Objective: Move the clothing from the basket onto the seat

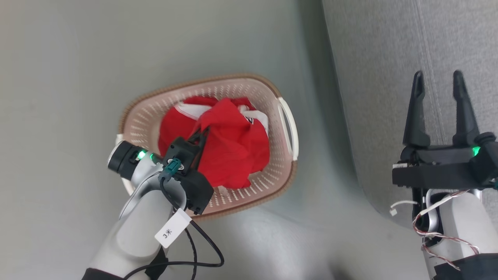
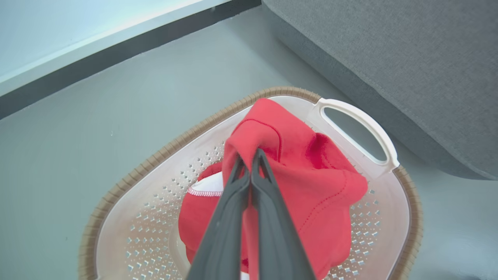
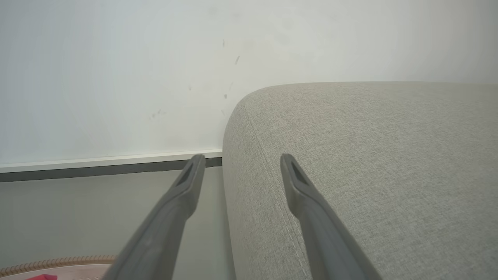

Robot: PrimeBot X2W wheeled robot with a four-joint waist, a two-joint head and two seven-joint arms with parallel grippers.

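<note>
left gripper (image 1: 204,134): fingers pinched shut on a fold of the top garment (image 1: 233,151). Tips are half buried in cloth in the head view and plain in the left wrist view (image 2: 249,155).
top garment: red, peaked up at the pinch, the rest draped down into the basket (image 1: 136,105). Lower part cut off by the wrist view's bottom edge.
lower garment (image 1: 183,112): in the basket, mostly covered. Red edge and white stitched band (image 2: 205,188) show.
basket: on the floor (image 1: 58,77), just beside the seat (image 1: 389,58). Near rim hidden behind the left arm.
right gripper (image 1: 437,83): fingers spread wide, nothing between them, over the seat edge (image 3: 241,159).
seat: grey, cut off top and right.
right wrist view: sliver of basket rim (image 3: 58,264) at the bottom corner.
</note>
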